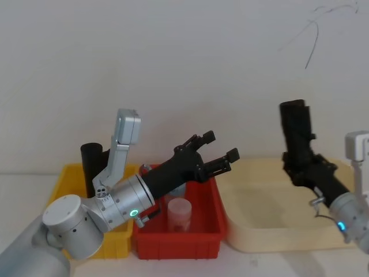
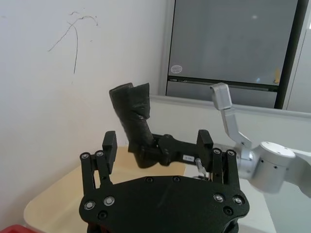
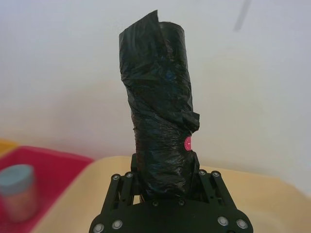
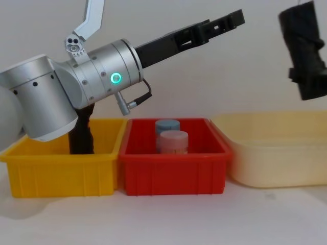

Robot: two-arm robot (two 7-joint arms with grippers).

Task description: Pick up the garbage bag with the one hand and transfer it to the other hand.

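Over the red bin [image 1: 179,245], left of centre, the left end effector [image 1: 220,145] is held wide and empty. Farther right, above the cream tray [image 1: 259,202], the garbage bag [image 1: 295,124] is gripped by its lower part in the right end effector [image 1: 298,160].

the garbage bag [image 3: 160,97] was black with a pink dot. there were a yellow bin [image 4: 56,176], a red bin [image 4: 173,178] and a cream tray [image 4: 276,163].

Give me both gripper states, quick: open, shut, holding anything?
Left gripper: open, holding nothing, raised above the red bin.
Right gripper: shut on the garbage bag, upright above the cream tray.
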